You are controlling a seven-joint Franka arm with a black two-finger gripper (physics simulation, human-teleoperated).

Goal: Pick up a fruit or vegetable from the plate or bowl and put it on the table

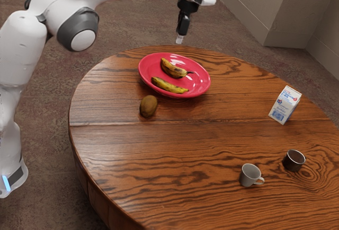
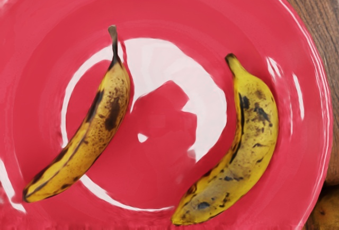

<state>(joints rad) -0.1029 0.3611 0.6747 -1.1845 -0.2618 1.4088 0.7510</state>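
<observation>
My gripper (image 1: 180,38) hangs over the far side of the red plate (image 1: 202,88), above the fruit and apart from it; whether it is open or shut I cannot tell. Two spotted bananas lie on the plate. The one with a long dark stem (image 1: 174,70) is farther back in the exterior view, and the yellower banana (image 1: 168,86) is closer to the kiwi. Below my hand in the wrist view are the long-stemmed banana (image 2: 103,118), the yellower banana (image 2: 254,129) and the plate (image 2: 42,44), with bare plate between the two fruits.
A brown kiwi (image 1: 149,106) rests on the wooden table (image 1: 175,145) beside the plate; part of it (image 2: 324,213) appears past the plate's rim in the wrist view. Toward the exterior view's right stand a milk carton (image 1: 285,104), a dark cup (image 1: 293,160) and a grey mug (image 1: 250,175).
</observation>
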